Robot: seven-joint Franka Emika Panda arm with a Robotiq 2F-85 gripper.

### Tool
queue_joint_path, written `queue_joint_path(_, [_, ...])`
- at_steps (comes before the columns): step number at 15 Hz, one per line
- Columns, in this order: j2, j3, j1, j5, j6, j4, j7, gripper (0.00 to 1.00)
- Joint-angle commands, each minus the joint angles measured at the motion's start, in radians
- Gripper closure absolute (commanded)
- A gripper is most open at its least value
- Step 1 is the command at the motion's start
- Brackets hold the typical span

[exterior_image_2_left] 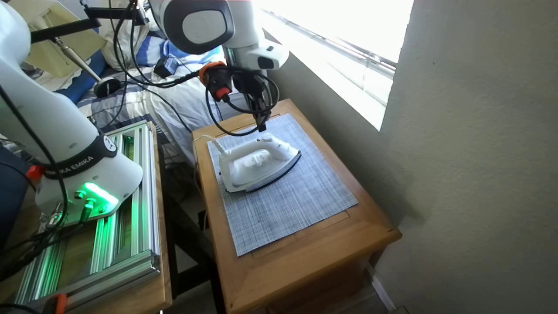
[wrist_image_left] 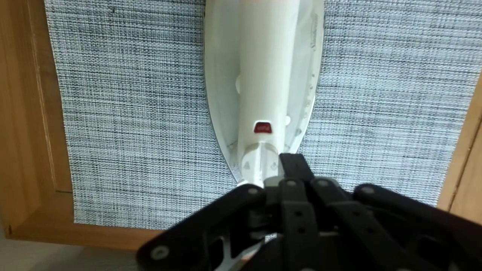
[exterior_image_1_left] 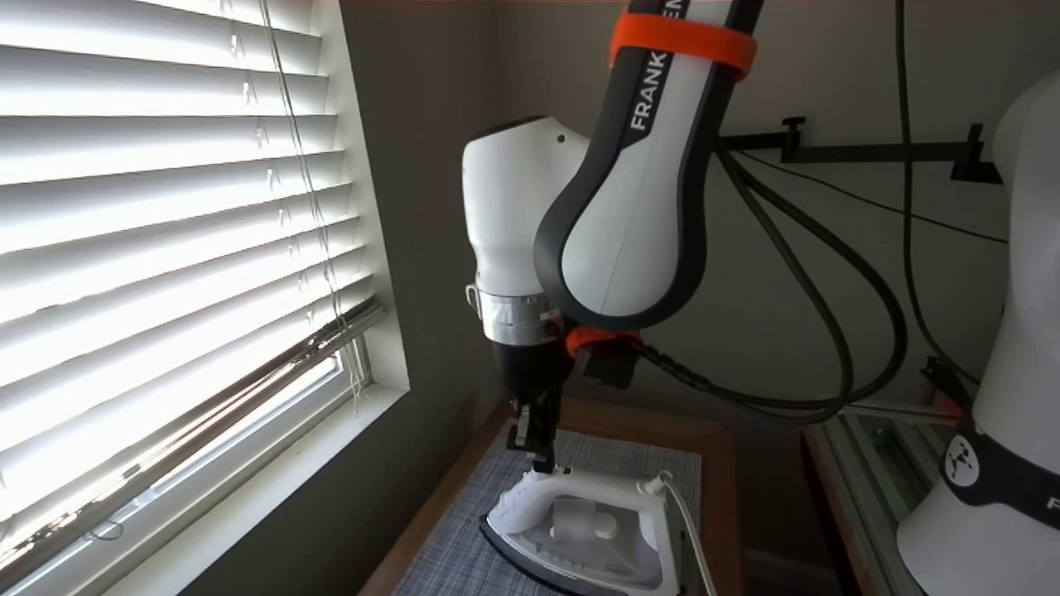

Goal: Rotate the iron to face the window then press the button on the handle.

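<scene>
The white iron lies flat on a grey mat, its pointed nose towards the window, in both exterior views and in the wrist view. Its arched handle runs along the top. A red button sits near the handle's front, behind a round dial. The slatted window is bright. My gripper is shut and empty, fingertips down, right at the handle's front by the dial. I cannot tell whether it touches.
The woven mat lies on a wooden table beside the wall. The iron's cord trails from its back end. Black cables hang from the arm. The robot base stands on a metal frame nearby.
</scene>
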Motion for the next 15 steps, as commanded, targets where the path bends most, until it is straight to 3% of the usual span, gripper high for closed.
queue_joint_path(1, [0.026, -0.018, 0.001, -0.026, 0.035, 0.008, -0.013, 1.00])
queue_joint_path(15, [0.058, -0.039, 0.005, -0.047, 0.083, 0.011, -0.022, 1.00])
